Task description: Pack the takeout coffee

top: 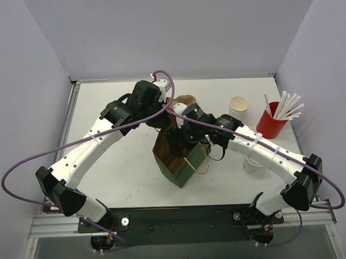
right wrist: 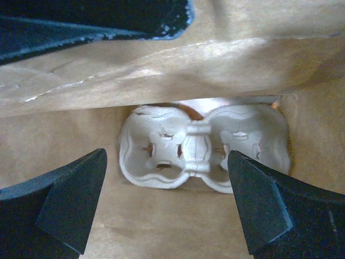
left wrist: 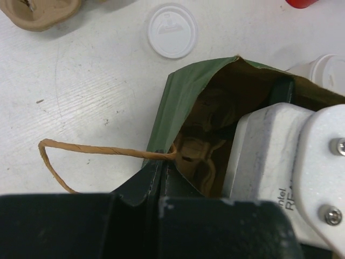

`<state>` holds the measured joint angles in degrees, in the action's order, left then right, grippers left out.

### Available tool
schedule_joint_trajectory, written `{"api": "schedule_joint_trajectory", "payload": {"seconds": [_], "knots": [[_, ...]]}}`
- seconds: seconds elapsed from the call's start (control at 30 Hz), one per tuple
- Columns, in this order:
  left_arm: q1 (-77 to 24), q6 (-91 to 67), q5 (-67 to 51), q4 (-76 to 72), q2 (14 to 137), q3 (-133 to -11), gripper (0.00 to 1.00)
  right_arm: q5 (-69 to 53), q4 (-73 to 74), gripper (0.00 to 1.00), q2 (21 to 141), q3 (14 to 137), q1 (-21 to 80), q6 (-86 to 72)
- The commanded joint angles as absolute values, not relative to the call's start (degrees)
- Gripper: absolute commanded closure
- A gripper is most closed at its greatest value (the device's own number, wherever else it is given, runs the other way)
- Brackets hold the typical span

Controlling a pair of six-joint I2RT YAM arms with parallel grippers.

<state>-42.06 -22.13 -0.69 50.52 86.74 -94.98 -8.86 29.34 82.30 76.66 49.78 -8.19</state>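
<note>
One white paper cup (top: pixel 238 105) stands upright at the back right, its tan inside showing. A second white cup (top: pixel 252 164) stands by the right forearm, partly hidden; it also shows in the left wrist view (left wrist: pixel 329 67). A green paper bag (top: pixel 180 166) with a brown inside stands open mid-table. My left gripper (top: pixel 164 119) is shut on the bag's rim (left wrist: pixel 161 167) next to the twine handle (left wrist: pixel 97 151). My right gripper (top: pixel 183 137) reaches down into the bag, open and empty (right wrist: pixel 167 199), above a moulded-pulp carrier (right wrist: pixel 202 148) lying on the bag's floor. No cup is in the bag.
A red cup of white straws (top: pixel 270 124) stands at the far right. A white lid (left wrist: pixel 172 30) lies flat behind the bag. Another brown pulp carrier (top: pixel 186 100) lies behind the arms and shows in the left wrist view (left wrist: pixel 43 11). White walls enclose the table.
</note>
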Motion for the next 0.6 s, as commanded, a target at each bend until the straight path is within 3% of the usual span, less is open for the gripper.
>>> {"api": "schedule_joint_trajectory", "payload": {"seconds": [0.0, 0.3, 0.57], "knots": [[-43.0, -23.6, -2.2, 49.4, 86.0, -95.7, 1.0, -14.8, 20.4, 0.12, 78.5, 77.8, 49.2, -9.6], [-42.8, -25.0, 2.0, 52.4, 85.4, -95.3, 1.0, -20.2, 4.8, 0.09, 75.8, 72.2, 48.7, -10.6], [-41.1, -26.6, 4.3, 53.4, 83.4, -92.0, 1.0, -33.3, -10.7, 0.07, 73.2, 70.5, 43.7, -18.5]]}}
